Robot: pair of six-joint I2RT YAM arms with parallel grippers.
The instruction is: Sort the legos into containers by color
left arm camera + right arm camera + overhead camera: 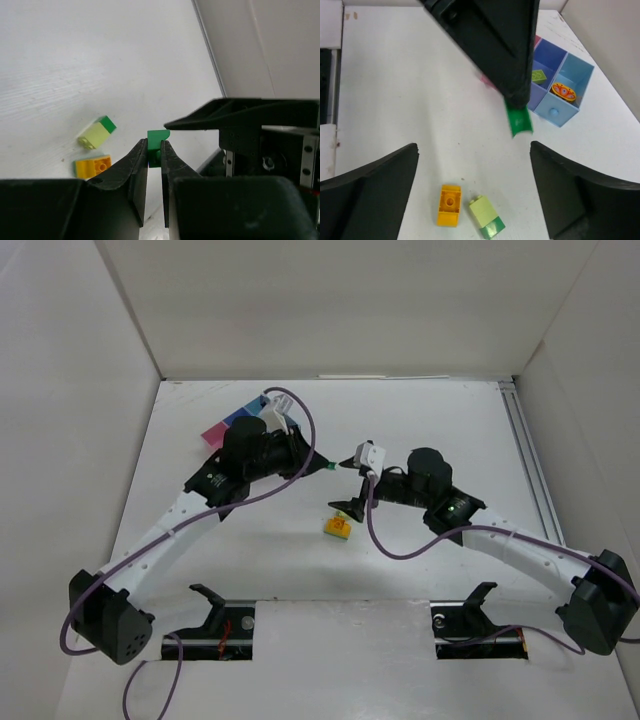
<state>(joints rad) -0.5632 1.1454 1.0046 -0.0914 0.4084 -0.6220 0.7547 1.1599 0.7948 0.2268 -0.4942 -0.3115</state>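
The left pincer [154, 151] is clamped on the green brick [158, 138], pinching only its near end. Most of the brick juts past the tips, held in the air above the tabletop [410, 85]. That shallow grip is the main risk: a quick swing could pivot the brick between the fingers or let it slip out. The brick's long axis seems to run on from the fingers, with its free end pointing away from the wrist and slightly downward. The right pincer [474, 150] gapes open and empty just ahead of those tips, so the two could clash. An orange brick [449, 205] and a lime brick [485, 216] lie below it. The tray [555, 107] sits behind the left pincer, so reaching it means reversing.
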